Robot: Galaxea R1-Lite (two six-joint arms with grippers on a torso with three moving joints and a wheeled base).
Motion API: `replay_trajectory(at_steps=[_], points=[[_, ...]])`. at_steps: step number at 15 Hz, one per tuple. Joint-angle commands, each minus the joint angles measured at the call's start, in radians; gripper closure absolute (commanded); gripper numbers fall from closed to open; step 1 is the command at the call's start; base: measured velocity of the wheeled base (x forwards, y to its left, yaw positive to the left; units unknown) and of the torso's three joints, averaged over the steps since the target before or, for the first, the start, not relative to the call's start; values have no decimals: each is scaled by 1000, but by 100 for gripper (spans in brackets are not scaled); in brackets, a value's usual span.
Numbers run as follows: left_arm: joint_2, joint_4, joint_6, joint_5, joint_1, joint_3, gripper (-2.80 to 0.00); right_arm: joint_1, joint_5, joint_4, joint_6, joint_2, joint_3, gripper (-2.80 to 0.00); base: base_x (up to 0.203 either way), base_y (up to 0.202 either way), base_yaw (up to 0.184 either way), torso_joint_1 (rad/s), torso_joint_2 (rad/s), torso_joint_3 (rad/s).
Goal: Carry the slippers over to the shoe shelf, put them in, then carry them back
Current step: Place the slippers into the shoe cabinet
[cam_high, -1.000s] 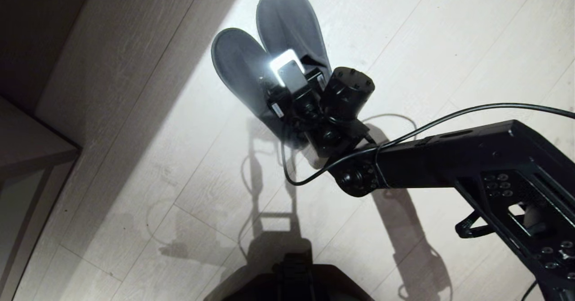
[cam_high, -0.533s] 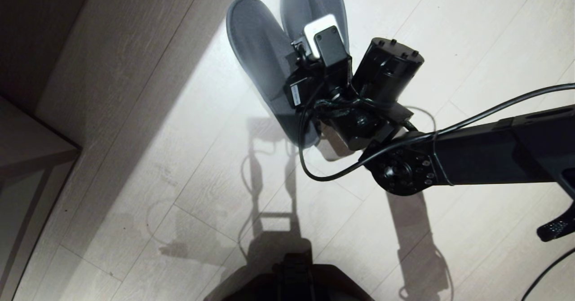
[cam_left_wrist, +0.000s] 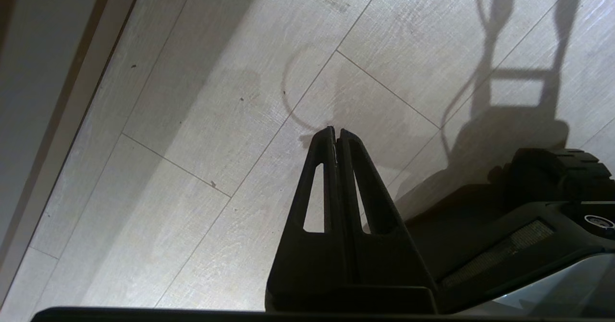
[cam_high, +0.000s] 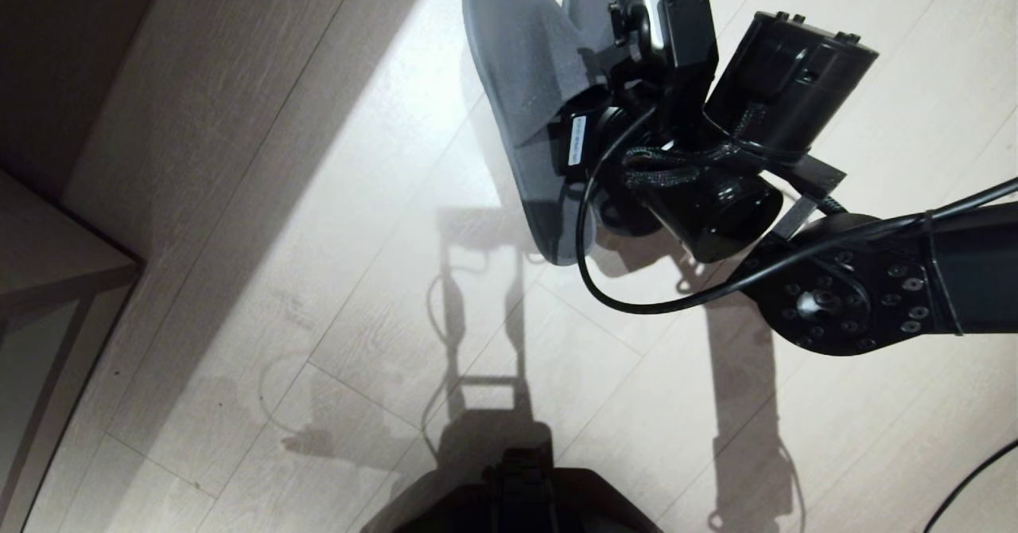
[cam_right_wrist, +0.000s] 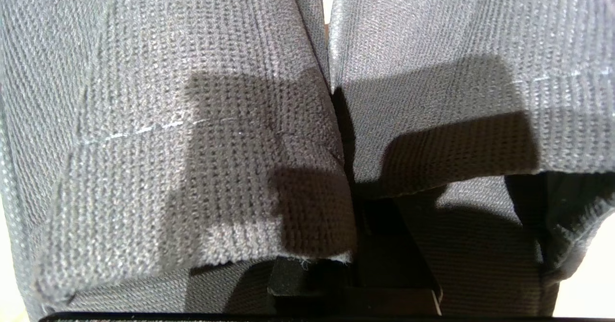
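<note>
1. The slippers [cam_high: 525,111] are a soft grey pair with a knitted weave and flat oval soles, held side by side with their toes pointing away from the robot.
2. They hang clear of the pale plank floor [cam_high: 318,278], up near the top of the head view, just left of the black wrist.
3. The right gripper [cam_right_wrist: 350,216] is pinched shut on the slippers, its fingers closed on the inner edges where the two uppers meet.
4. A thin stitched line runs across each upper, seen close from the right wrist.
5. The left gripper [cam_left_wrist: 336,134] hangs high over the floor beside the dark base [cam_left_wrist: 528,216], its fingers pressed together on nothing.
</note>
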Motion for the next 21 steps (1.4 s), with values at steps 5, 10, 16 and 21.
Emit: replay_trajectory(at_steps=[5,10,16,21], points=[[0,0,0,1,0,0,0,-13,-17,35,47,-149,63,0,0,0,0,0,0,0],[0,0,0,0,0,0,0,-30,-17,66,59,-250,159,0,0,0,0,0,0,0],[0,0,0,0,0,0,0,-53,-14,68,94,-344,267,0,0,0,0,0,0,0],[0,0,1,0,1,0,0,-73,-14,68,108,-377,301,0,0,0,0,0,0,0]])
